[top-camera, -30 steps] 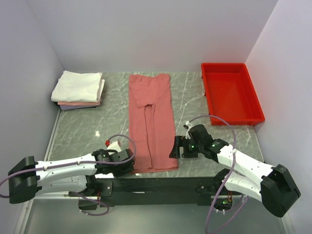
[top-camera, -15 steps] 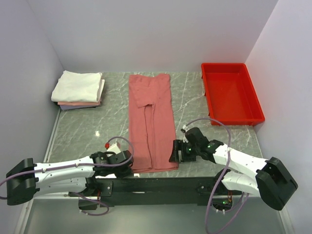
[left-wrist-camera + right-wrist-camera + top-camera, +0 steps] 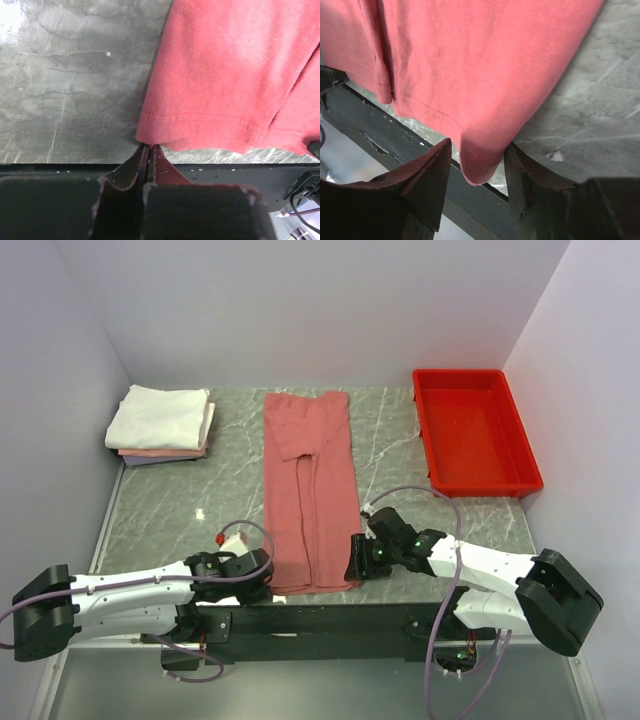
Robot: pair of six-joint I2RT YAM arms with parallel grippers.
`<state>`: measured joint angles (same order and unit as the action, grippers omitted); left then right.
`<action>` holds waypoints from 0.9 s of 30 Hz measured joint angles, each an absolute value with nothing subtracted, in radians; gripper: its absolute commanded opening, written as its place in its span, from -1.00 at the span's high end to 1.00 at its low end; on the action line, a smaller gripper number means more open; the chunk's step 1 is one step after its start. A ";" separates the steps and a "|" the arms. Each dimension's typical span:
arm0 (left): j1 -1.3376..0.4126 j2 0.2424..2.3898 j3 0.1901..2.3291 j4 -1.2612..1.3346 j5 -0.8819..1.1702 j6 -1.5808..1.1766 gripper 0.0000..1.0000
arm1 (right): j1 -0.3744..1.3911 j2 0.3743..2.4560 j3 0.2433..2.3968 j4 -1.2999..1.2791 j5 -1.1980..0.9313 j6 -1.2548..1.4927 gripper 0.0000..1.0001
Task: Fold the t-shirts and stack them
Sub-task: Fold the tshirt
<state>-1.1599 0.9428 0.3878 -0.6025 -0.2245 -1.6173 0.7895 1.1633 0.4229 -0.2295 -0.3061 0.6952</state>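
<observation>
A salmon-red t-shirt (image 3: 310, 490) lies on the table as a long strip folded lengthwise, its hem at the near edge. My left gripper (image 3: 262, 585) is shut, and in the left wrist view its tips (image 3: 148, 146) pinch the near-left hem corner of the shirt (image 3: 230, 75). At the near-right corner is my right gripper (image 3: 355, 562). In the right wrist view its jaws (image 3: 478, 145) stand apart around the drooping corner of the shirt (image 3: 470, 60); one finger touches the cloth and the other is clear of it. A stack of folded white and pale pink t-shirts (image 3: 160, 420) sits at the far left.
A rigid red plastic tray (image 3: 425, 440) stands at the far right. The table's dark front rail (image 3: 225, 172) runs just below the shirt's hem, also visible in the right wrist view (image 3: 385, 125). Walls close in on the left, back and right.
My left gripper has closed on the near-left hem corner. My right gripper has slid left onto the near-right corner and its jaws have narrowed around it.
</observation>
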 measured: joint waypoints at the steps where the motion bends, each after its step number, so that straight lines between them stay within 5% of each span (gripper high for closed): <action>1: -1.160 0.939 0.386 -0.603 -0.225 -1.617 0.99 | 0.798 1.163 0.426 -0.232 -0.298 0.700 -0.11; 7: -1.160 0.906 0.376 -0.612 -0.230 -1.618 0.99 | 0.817 1.159 0.427 -0.240 -0.274 0.734 -0.07; 13: -1.160 0.866 0.359 -0.612 -0.236 -1.617 0.99 | 0.823 1.164 0.426 -0.263 -0.265 0.747 0.26; 18: -1.160 0.851 0.359 -0.605 -0.244 -1.610 0.99 | 0.830 1.169 0.434 -0.309 -0.247 0.746 0.80; 27: -1.160 0.834 0.397 -0.618 -0.320 -1.575 0.99 | 0.831 1.172 0.601 -0.418 -0.155 0.718 0.87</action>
